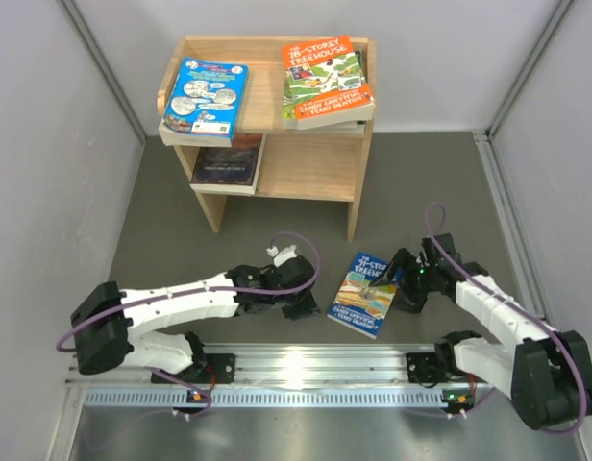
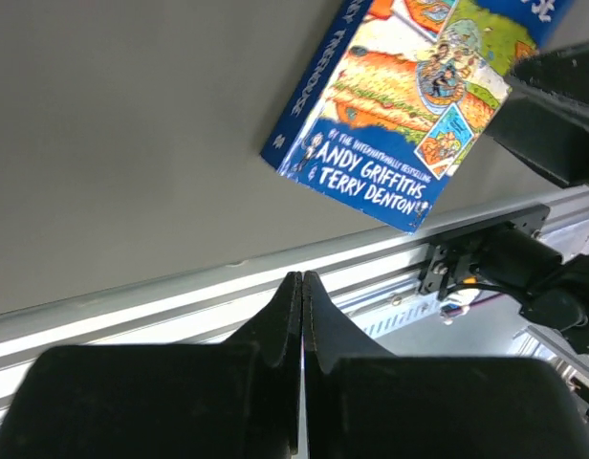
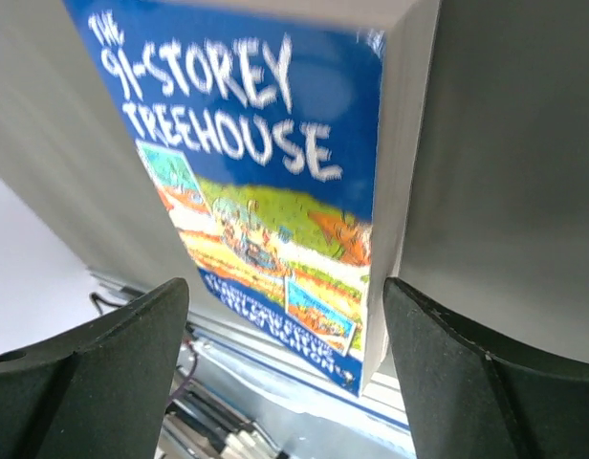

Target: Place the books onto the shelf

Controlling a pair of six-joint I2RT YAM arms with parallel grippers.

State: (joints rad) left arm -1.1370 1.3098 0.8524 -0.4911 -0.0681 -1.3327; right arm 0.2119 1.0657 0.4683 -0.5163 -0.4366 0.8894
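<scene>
left claw: the left gripper (image 2: 302,287) is pressed fully shut on nothing, raised near the rail, the blue book just ahead of its tips
right claw: the right gripper (image 3: 285,316) stands wide, fingers (image 3: 103,363) either side of the blue book's right edge, not yet clamped so far as I can tell
step in hand: lining up a grasp on the last book lying on the table (image 1: 161,230)
next move: close on the book's edge, lift, carry it forward and left
far from the claws: the shelf (image 1: 354,182) holds a light-blue book (image 1: 208,98) and an orange-green book (image 1: 325,82) on top, a dark book (image 1: 229,161) below
</scene>
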